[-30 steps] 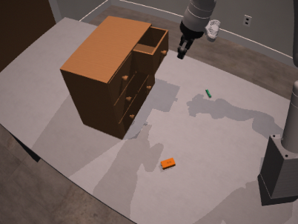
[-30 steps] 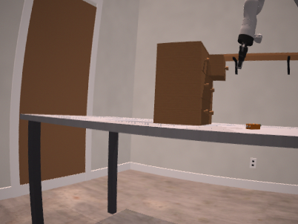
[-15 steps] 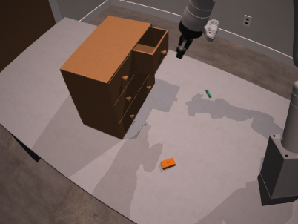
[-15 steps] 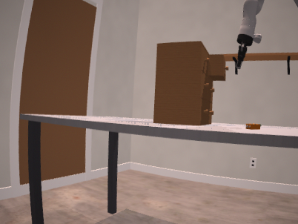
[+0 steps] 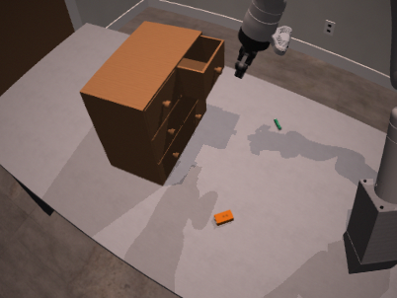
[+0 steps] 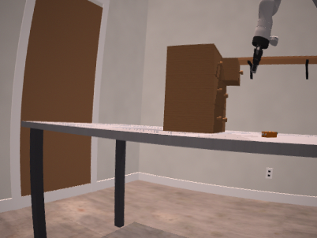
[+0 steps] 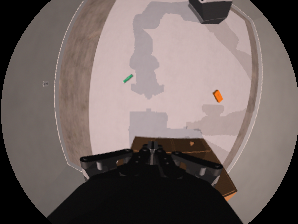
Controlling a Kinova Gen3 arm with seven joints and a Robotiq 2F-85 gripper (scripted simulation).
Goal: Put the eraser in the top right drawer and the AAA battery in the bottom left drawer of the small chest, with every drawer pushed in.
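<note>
The brown chest (image 5: 133,84) (image 6: 191,88) stands on the table. Its top-row right drawer (image 5: 203,55) (image 6: 233,71) (image 7: 193,149) is pulled partly out and looks empty; the other drawers are in. The orange eraser (image 5: 223,217) (image 6: 270,134) (image 7: 217,96) lies flat near the table's front. The green AAA battery (image 5: 277,124) (image 7: 128,79) lies on the table right of the chest. My gripper (image 5: 240,73) (image 6: 254,69) (image 7: 152,147) is shut and empty, hanging in the air just in front of the open drawer's front, at about its height.
The arm's grey base (image 5: 370,227) stands at the table's right edge. The table's edge (image 6: 158,138) runs close behind the chest.
</note>
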